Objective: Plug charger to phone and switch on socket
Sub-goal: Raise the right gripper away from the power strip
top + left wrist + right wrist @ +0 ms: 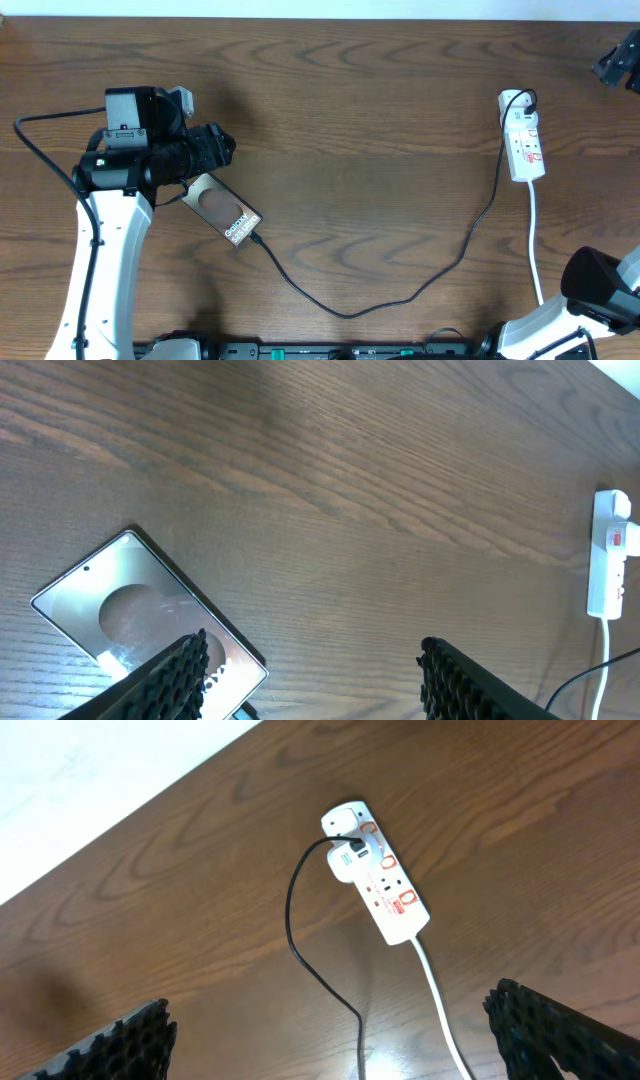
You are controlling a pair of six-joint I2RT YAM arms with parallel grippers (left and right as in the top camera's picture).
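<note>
The phone (226,211) lies flat on the wooden table, slanted; it also shows at lower left in the left wrist view as the phone (140,610). The charger (350,313), a thin black cable, runs from the phone's lower end in a long curve up to the socket (525,140). The cable's tip touches the phone's edge. My left gripper (222,148) hovers high above the table, near the phone, open, with nothing between the fingers (178,672). My right gripper (340,1045) is open and empty, well short of the socket (378,885), where the charger (300,920) is plugged in.
The socket's white lead (535,245) runs down toward the right arm's base (600,290). My right gripper's dark fingers show at the far right edge. The socket (608,555) shows far right in the left wrist view.
</note>
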